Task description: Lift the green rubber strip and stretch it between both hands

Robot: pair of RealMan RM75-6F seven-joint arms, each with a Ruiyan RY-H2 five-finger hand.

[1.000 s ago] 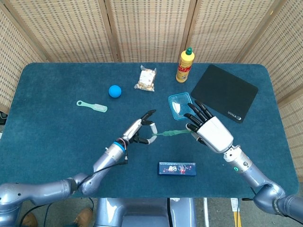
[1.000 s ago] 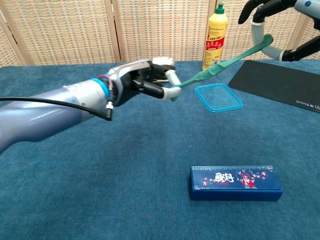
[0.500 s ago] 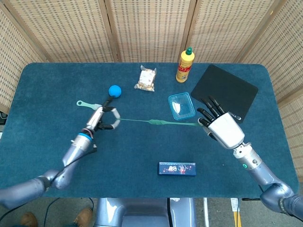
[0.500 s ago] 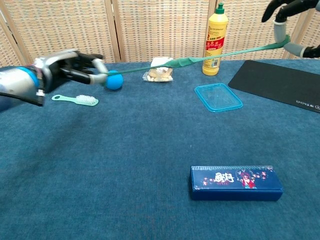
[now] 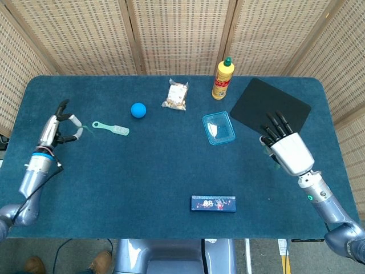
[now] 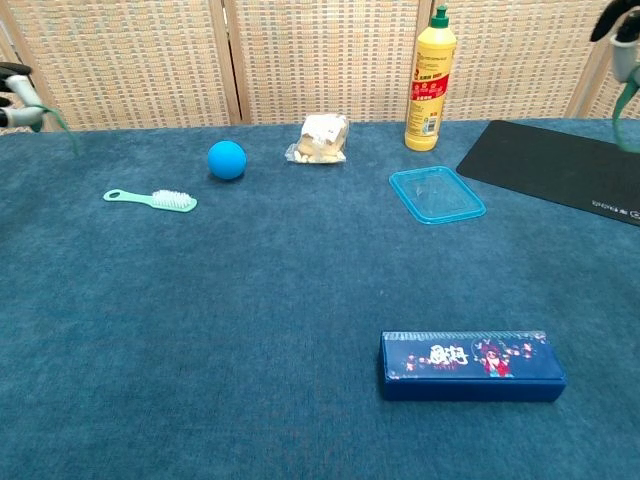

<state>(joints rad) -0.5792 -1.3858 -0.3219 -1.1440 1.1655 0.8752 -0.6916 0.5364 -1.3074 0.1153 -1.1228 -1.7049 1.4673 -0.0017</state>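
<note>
green strip [image 5: 80, 132] ends clamped in left hand [image 5: 57, 128] fingers, right hand [image 5: 288, 151] fingers; mid-span unseen

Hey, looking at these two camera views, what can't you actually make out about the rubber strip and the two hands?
- Green rubber strip: only short green bits show at each hand; no span between them shows in either view, so stretched thin or parted, cannot tell.
- Right hand: the head view shows only its back, hiding the grip; the chest view's right edge cuts it off.
- Left hand: nearly cut off by the chest view's left edge.
</note>
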